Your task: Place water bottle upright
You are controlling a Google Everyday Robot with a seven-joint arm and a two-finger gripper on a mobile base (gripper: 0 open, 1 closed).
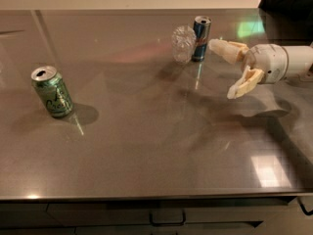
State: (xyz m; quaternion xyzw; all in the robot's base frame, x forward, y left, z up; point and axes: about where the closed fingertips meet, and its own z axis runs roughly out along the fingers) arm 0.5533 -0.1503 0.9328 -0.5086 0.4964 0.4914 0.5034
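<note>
We see a wide grey brushed-metal table (146, 146) with three containers on it and the robot's arm reaching in from the right edge.

The water bottle (183, 43), a small clear ribbed plastic one, sits at the far side of the table, right of the middle. It shows as a short rounded shape, lower than the can beside it, and looks to be lying with one end turned toward us, though we cannot say this for certain. We cannot make out its cap or label. Just to its right, touching it or nearly so, stands a slim blue-and-silver can (200, 38), upright with its top open.

The gripper (221, 69) hovers above the table to the right of these two, apart from both. Its two cream-coloured fingers (244, 82) are spread wide with nothing between them. The upper finger points toward the slim can, and the lower one angles down toward the tabletop. Behind them we see the white rounded wrist (274, 62), which casts a dark shadow on the metal below.

Well apart, at the left of the table, a green soda can (52, 92) stands upright with its tab end up.

Below the table's front edge we see a dark drawer handle (166, 222).
</note>
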